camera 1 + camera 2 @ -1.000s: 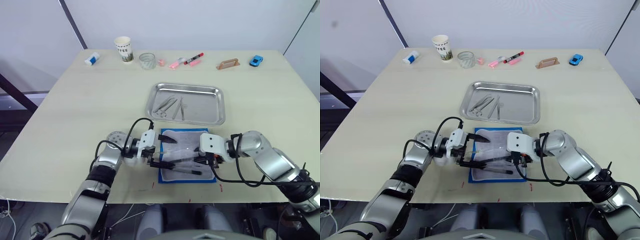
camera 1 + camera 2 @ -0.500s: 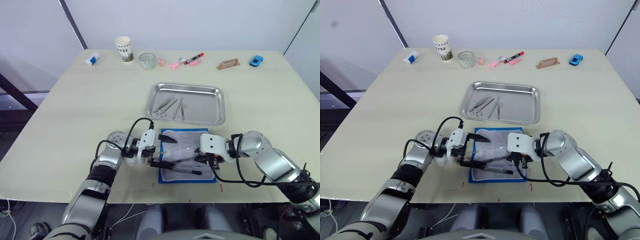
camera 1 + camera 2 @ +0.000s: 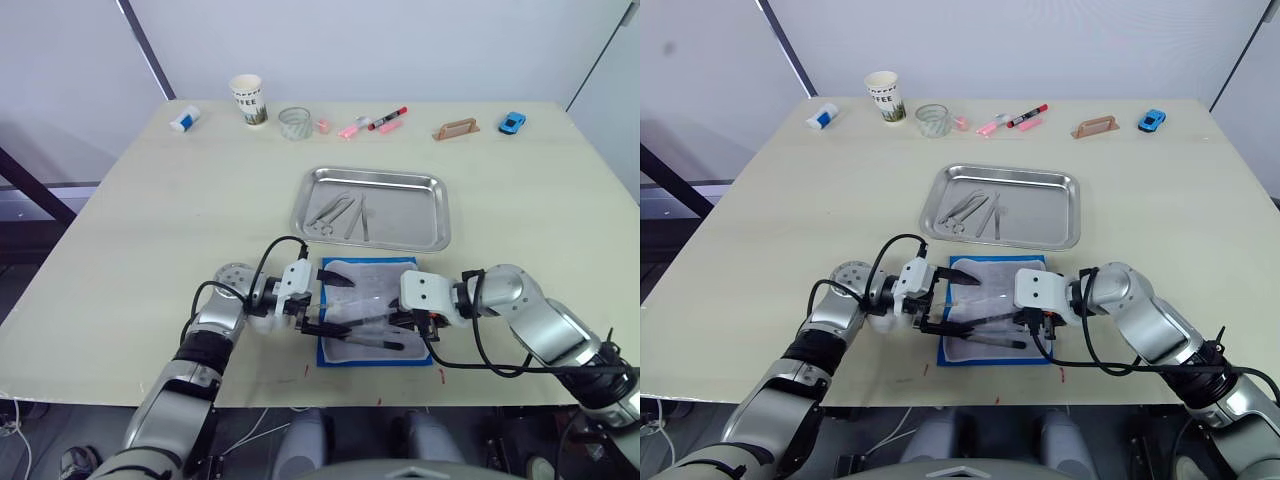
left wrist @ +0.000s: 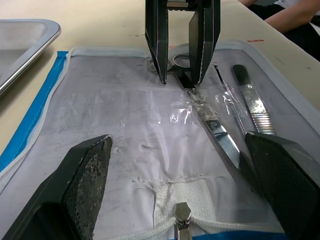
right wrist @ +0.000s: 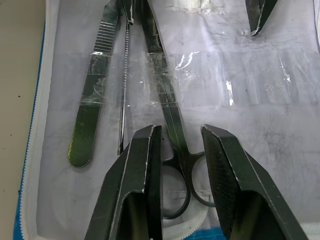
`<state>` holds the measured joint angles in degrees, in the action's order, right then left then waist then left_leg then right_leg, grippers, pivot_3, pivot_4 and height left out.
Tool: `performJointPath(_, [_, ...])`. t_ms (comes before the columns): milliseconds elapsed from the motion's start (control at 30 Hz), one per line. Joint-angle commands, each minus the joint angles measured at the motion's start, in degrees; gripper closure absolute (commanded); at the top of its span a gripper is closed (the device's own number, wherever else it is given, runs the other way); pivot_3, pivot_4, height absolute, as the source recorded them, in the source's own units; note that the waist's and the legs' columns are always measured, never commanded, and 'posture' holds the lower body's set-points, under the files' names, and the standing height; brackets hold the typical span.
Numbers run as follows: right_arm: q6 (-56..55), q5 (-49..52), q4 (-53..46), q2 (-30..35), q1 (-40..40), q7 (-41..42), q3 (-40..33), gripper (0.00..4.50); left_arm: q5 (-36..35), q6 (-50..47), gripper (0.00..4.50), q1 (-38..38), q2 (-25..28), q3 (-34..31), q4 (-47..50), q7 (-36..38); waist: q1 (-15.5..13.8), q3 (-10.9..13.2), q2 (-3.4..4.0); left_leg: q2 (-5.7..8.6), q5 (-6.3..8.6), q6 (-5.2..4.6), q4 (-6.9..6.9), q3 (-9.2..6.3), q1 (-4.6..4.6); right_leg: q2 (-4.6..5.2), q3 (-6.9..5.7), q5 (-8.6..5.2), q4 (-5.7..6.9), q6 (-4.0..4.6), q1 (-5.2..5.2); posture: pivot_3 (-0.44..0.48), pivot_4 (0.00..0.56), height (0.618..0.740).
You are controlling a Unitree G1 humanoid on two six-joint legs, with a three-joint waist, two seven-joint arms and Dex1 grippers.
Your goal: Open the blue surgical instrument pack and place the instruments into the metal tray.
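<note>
Blue surgical instrument pack [image 3: 368, 312] unzipped on counter [image 3: 150, 220], right hand [image 5: 181, 150] parted astride ring-handled scissors [image 5: 167, 107], left hand [image 4: 170, 165] spread wide, wrist views reveal taped tweezers [image 5: 95, 95].

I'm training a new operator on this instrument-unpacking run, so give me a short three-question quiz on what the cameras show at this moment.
1. True or false: the blue surgical instrument pack lies open.
2. The right gripper is placed around: A) the ring-handled scissors B) the paper cup C) the toy car
3. Fill in: some instruments already lie in the metal ____.

Key: 1 true; 2 A, fingers open, straddling the handle end; 3 tray.
</note>
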<state>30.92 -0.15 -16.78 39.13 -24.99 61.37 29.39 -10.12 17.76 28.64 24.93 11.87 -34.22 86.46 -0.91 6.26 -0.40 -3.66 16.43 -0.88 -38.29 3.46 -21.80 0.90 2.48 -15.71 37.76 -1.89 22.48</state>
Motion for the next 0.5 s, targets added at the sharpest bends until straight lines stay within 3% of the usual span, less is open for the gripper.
performJointPath(33, [0.26,-2.02,2.73,0.56,1.31,0.68,2.63,3.01,2.54,-0.66,0.00,-2.43,-1.05,3.10,-2.25,0.05,0.00,-0.02,0.00,0.00,0.00,0.00,0.00,0.00,0.00,0.00,0.00,0.00,0.00,0.00,-0.01,0.000,0.150,0.740])
performJointPath(433, [0.47,-2.95,5.15,0.14,1.78,0.92,4.21,3.01,2.66,-0.66,0.00,-2.47,-1.20,2.96,-2.19,0.08,0.00,-0.37,-0.01,0.00,0.01,-0.01,0.01,-0.02,0.01,0.00,-0.01,-0.01,-0.04,0.01,-0.03,0.000,0.150,0.740])
performJointPath(500, [1.37,-3.43,5.24,0.50,1.75,1.29,5.00,3.56,2.70,-0.66,0.00,-2.47,-1.21,2.95,-2.21,0.05,0.02,-0.44,-0.03,0.00,0.01,-0.01,0.01,-0.02,0.01,0.00,-0.01,-0.03,-0.04,0.04,-0.03,0.000,0.150,0.740])
